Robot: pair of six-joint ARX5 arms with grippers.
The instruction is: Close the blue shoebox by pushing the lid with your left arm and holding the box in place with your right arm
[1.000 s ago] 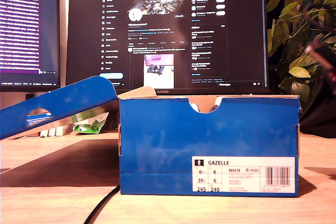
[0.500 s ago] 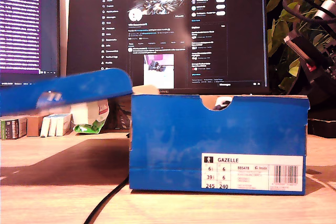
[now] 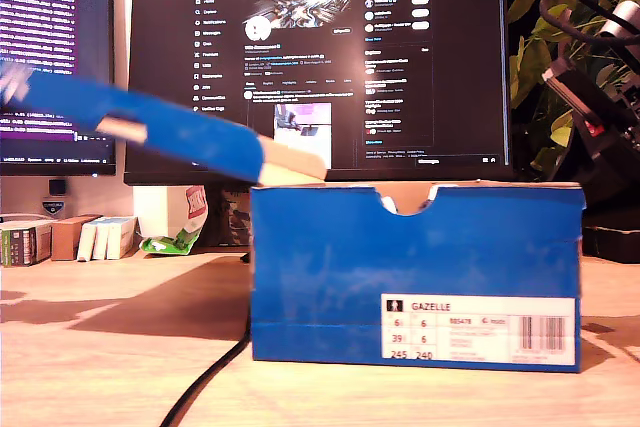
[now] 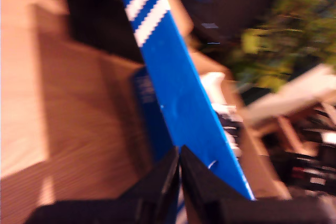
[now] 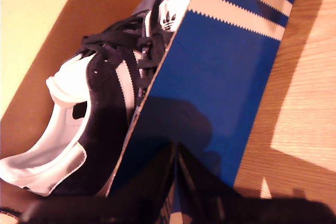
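Now the lid [image 3: 150, 127] slants up just ahead of my first claw [image 4: 178, 169] — fingers pressed together, nothing pinched. Push it steadily over the shoebox [image 3: 415, 272] on the tabletop [image 3: 120, 347]. My second claw [image 5: 176, 163], also pinched empty, sits against the box wall — brace firmly there.

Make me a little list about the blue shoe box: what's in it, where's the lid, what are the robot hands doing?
box: blue shoebox on the wooden table, open
lid: lid raised, tilted, hinged at the exterior view's left of the box
inside: dark shoe with white stripes
my first gripper: shut, at the lid
my second gripper: shut, at the box's side
behind: monitor, plant
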